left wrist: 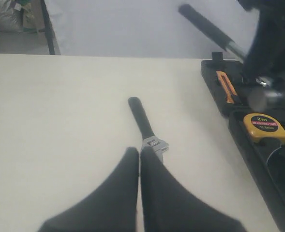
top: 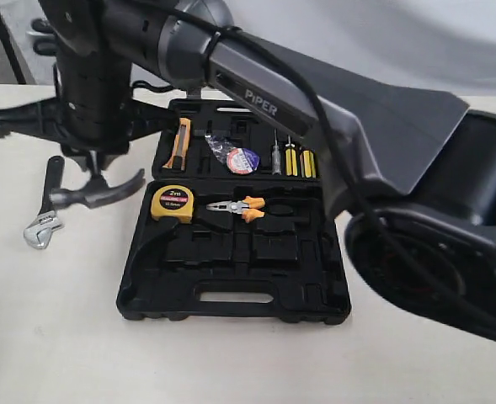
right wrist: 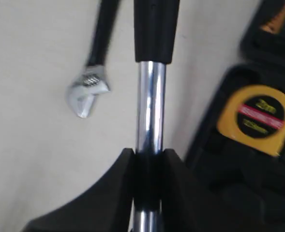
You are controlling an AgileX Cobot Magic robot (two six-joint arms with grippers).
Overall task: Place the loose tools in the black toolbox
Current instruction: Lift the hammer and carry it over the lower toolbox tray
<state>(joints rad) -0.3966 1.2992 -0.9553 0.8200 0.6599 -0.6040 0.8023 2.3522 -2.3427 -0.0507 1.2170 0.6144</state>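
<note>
The hammer (top: 104,192) hangs at the left of the exterior view, just beside the toolbox's (top: 315,278) left edge. The right pincer (top: 92,164) is clamped on its bright steel shaft, just below the black grip, as the right wrist view shows. Its head lies crosswise, with the claw toward the toolbox. The handle slants up behind the pincer, clear of the table (top: 62,337).

The wrench (top: 44,215) lies on the table at lower left. Its long axis is nearly upright in the frame, with the silver head toward the bottom and the black handle toward the top. In the left wrist view the left pincer (left wrist: 139,153) has its fingers pressed together with nothing between them, and its tips are just short of the wrench head.

The tape roll (top: 239,158) sits in the toolbox's far half, between an orange knife (top: 180,143) and the screwdrivers (top: 294,160). Its label cannot be read. In the near half lie a yellow tape measure (top: 172,204) marked "2m" and, beside it, the pliers (top: 239,208). The arm (top: 260,94) crossing above the toolbox reads "PiPER".
</note>
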